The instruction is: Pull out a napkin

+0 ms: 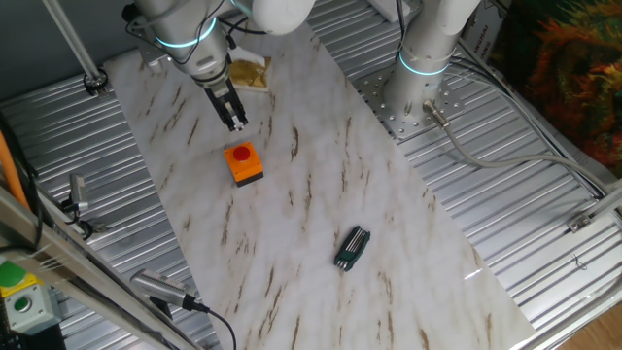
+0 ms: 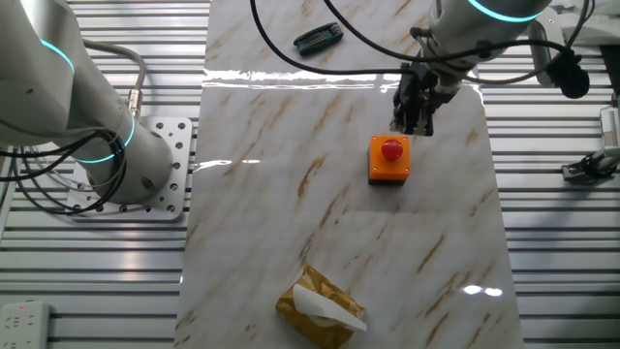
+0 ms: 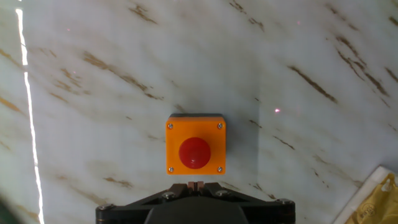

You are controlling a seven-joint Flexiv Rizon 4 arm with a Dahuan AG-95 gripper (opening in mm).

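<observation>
The napkin (image 2: 327, 309) is a thin white sheet sticking out of the top of a tan-gold pack (image 2: 308, 315) at the near end of the marble board in the other fixed view. In one fixed view the pack (image 1: 250, 74) lies behind my arm. Only the pack's corner (image 3: 380, 198) shows in the hand view. My gripper (image 1: 236, 123) (image 2: 411, 127) (image 3: 196, 184) is shut and empty. It hangs just beside the orange box with a red button (image 1: 244, 162) (image 2: 389, 158) (image 3: 196, 145), well away from the pack.
A black folded tool (image 1: 352, 247) (image 2: 318, 38) lies on the marble board (image 1: 292, 224) at the end away from the pack. A second arm's base (image 1: 423, 78) (image 2: 111, 155) stands on the ribbed metal table beside the board. A green button box (image 1: 19, 292) sits at one corner.
</observation>
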